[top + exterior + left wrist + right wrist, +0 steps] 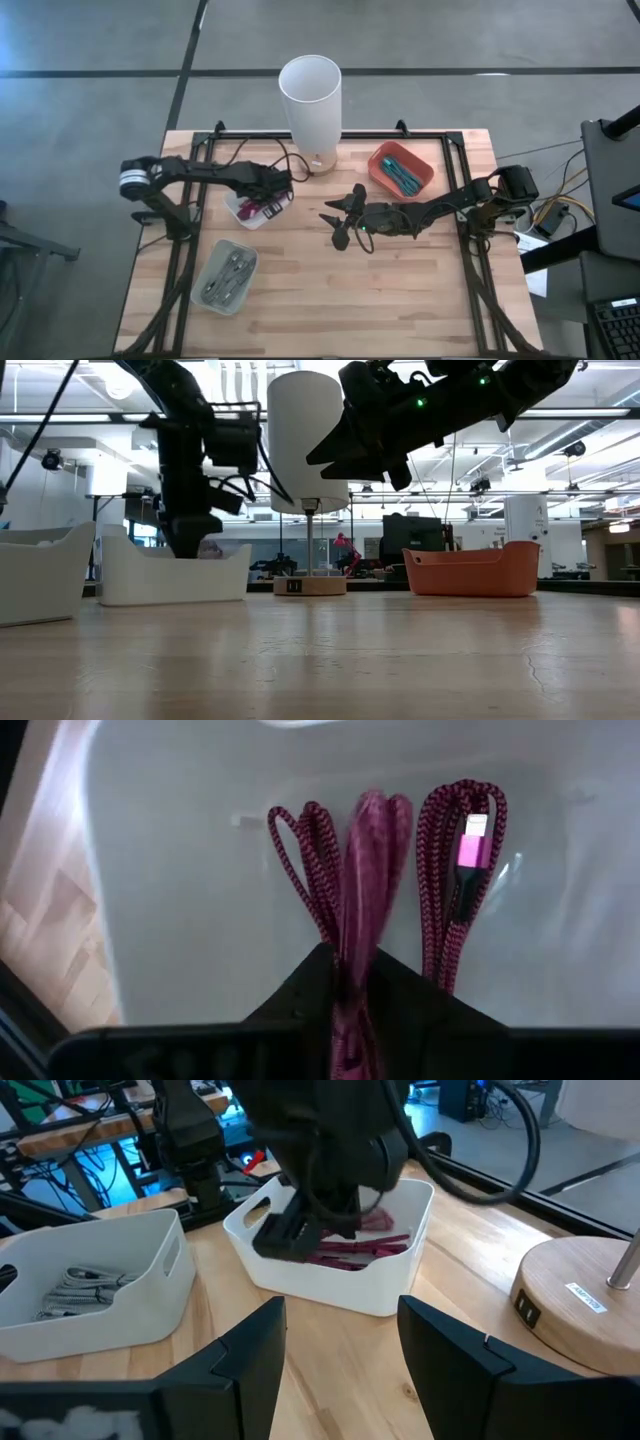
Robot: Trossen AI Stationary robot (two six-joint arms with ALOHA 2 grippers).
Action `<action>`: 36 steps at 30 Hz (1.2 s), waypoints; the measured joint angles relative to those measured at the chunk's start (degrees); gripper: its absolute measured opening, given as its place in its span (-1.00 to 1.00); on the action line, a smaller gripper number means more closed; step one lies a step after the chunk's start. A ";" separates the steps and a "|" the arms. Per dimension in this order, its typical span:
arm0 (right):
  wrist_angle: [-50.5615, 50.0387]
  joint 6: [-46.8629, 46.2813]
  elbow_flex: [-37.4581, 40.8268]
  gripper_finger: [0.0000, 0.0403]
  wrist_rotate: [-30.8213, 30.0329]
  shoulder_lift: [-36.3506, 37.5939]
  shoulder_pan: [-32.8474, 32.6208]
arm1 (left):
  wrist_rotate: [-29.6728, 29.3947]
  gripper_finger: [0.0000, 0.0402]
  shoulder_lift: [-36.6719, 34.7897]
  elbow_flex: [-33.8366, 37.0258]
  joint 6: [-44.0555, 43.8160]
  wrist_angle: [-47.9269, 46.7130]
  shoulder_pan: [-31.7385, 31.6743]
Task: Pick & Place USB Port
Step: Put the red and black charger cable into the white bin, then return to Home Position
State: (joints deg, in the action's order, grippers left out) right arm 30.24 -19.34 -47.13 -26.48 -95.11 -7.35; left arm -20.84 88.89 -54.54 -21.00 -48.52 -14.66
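Note:
A white bin (243,212) holds coiled magenta braided USB cables (350,860); one shows a pink connector (470,845). My left gripper (352,975) reaches down into this bin (345,1285) and is shut on one cable bundle. My right gripper (338,222) hovers open above the table's middle, right of the bin, its fingers (250,1355) pointing toward it and touching nothing. In the low view it (350,445) hangs well above the tabletop. My left gripper pinches a bundle of magenta cable loops (362,935) between its two fingers, several strands together. It comes from above, pointing down into the bin. The loops beyond the fingertips lie spread on the bin's floor beside the other cables.
A lamp with a white shade (311,95) and a wooden base (580,1295) stands at the far middle. An orange bin (402,168) of teal cables sits far right. A white bin (228,277) of grey cables sits near left. Bare wood lies at the near right.

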 joint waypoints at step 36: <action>-26.87 7.22 -0.35 -0.13 0.20 20.64 -0.62 | -5.01 -0.51 -26.75 -3.28 7.40 1.94 13.84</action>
State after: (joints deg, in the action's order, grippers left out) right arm 3.37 -12.11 -47.48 -26.28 -74.47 -7.97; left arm -25.85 62.13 -57.82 -13.60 -46.58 -0.82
